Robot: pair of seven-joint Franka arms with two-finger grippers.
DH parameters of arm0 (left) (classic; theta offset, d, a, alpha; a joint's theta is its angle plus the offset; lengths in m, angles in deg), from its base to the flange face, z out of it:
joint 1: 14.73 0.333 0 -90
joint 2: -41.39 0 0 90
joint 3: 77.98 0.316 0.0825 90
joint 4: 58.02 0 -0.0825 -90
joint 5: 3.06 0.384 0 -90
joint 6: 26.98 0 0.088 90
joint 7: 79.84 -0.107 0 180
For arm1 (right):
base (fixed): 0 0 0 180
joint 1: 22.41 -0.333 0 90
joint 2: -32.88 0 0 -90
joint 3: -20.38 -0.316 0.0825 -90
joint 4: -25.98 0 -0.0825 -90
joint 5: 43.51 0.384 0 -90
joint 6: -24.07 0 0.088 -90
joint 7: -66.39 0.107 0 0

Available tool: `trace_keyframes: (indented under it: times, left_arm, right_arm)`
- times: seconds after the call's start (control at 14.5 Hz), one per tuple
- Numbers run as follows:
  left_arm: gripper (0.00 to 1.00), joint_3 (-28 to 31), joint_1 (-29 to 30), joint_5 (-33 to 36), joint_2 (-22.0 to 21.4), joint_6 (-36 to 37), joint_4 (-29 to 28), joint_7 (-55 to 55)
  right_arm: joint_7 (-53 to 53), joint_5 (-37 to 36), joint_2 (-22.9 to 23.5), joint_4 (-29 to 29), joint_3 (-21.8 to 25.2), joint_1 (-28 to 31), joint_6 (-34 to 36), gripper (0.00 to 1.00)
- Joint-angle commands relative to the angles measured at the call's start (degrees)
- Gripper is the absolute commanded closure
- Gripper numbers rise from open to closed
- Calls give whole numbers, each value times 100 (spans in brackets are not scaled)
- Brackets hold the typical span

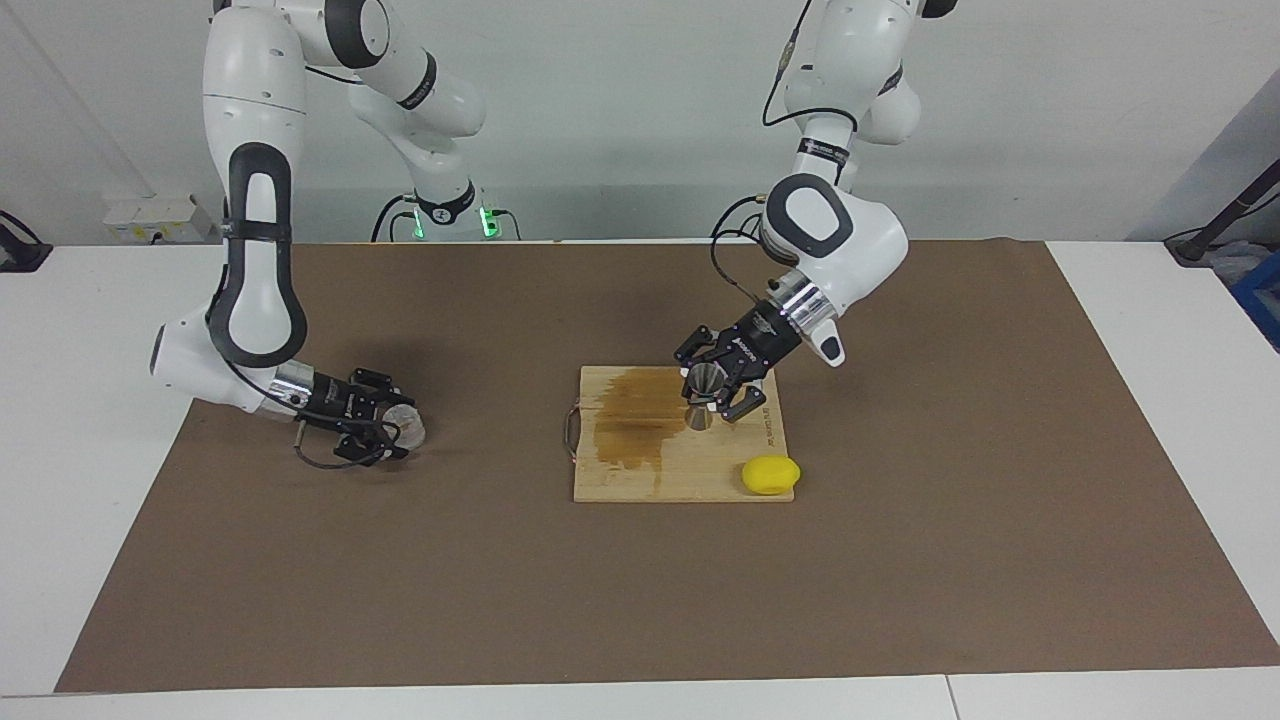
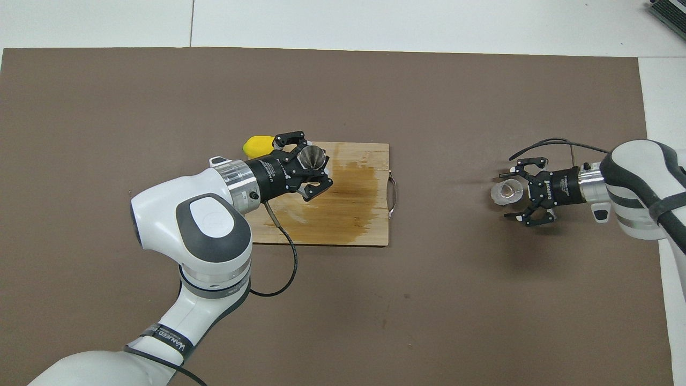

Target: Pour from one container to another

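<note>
The clear glass cup (image 1: 406,427) (image 2: 506,193) stands on the brown mat toward the right arm's end of the table. My right gripper (image 1: 385,428) (image 2: 510,194) is low around it, open, with a small gap on each side. The metal jigger (image 1: 703,392) (image 2: 313,158) is in the air above the wooden cutting board (image 1: 640,470) (image 2: 348,225). My left gripper (image 1: 712,388) (image 2: 310,163) is closed on it, holding it.
A dark wet stain (image 1: 632,425) (image 2: 351,187) spreads over the board. A yellow lemon (image 1: 770,474) (image 2: 257,145) lies at the board's corner toward the left arm's end, farther from the robots than the jigger. The brown mat (image 1: 900,560) covers the table.
</note>
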Motion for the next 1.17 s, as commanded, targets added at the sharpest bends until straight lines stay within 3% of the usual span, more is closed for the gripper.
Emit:
trace_keyframes:
  times: [0.0,0.14,0.34,0.62,0.97,1.1]
  left_arm:
    - [100,95,-239,-238,223,-215,41,2]
    - [100,104,-459,-370,364,-286,120,-16]
    - [100,104,-591,-520,549,-401,313,-16]
    - [100,113,-688,-582,873,-418,699,-24]
    - [100,96,-688,-556,962,-383,868,-24]
    - [100,95,-688,-538,1005,-375,859,-24]
  right_arm:
    - [-199,185,-60,-120,-11,13,-117,0]
    - [-199,176,-60,-112,-11,13,-117,5]
    - [-208,176,-69,-103,-11,13,-64,25]
    - [-208,176,-69,-103,-11,13,-73,42]
    - [-164,167,-156,-59,-2,-100,-108,54]
    - [-120,167,-200,-33,-2,-127,-108,70]
